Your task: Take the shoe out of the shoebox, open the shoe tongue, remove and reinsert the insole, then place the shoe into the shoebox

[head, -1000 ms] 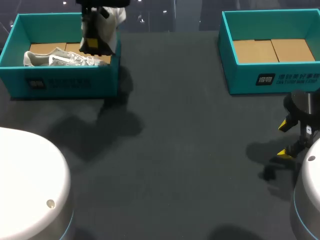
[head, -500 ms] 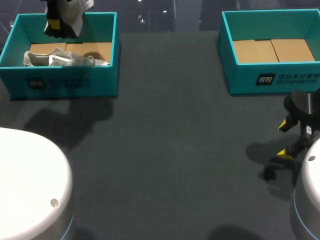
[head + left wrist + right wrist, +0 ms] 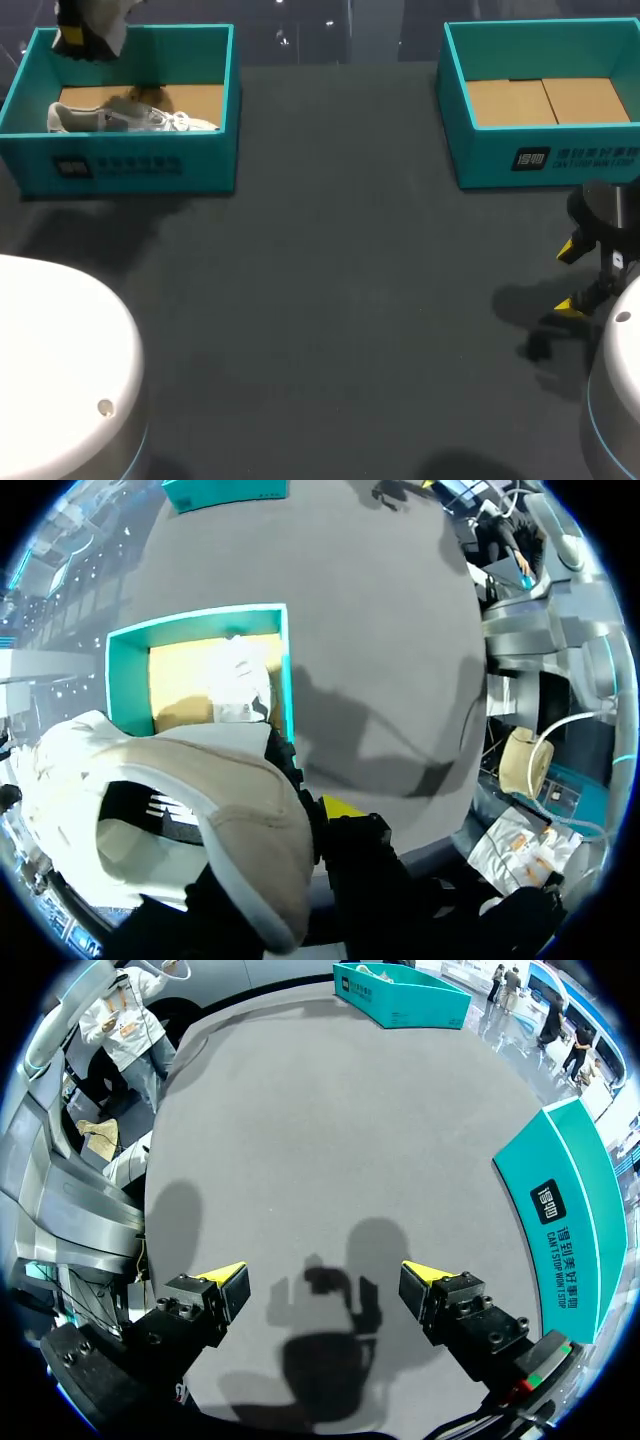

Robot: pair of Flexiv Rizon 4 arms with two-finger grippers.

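The shoe point(image 3: 108, 10) is off the table, held aloft over the far wall of the left shoebox point(image 3: 130, 165), toward that wall's left end. The left gripper point(image 3: 80, 38) is clenched on it. In the left wrist view the shoe point(image 3: 170, 810) sits close against the gripper with its pale upper and opening in view, and one yellow fingertip point(image 3: 340, 805) shows beside it.

A second shoe point(image 3: 105, 118), grey and white, lies on its side on the cardboard floor of the left shoebox, along the near wall. The right shoebox point(image 3: 540, 155) stands at the far right of the table point(image 3: 350, 300), well apart from the left one.

The right gripper point(image 3: 570, 277) hangs over the near right of the table. Its fingers are spread wide and hold nothing point(image 3: 325, 1280).
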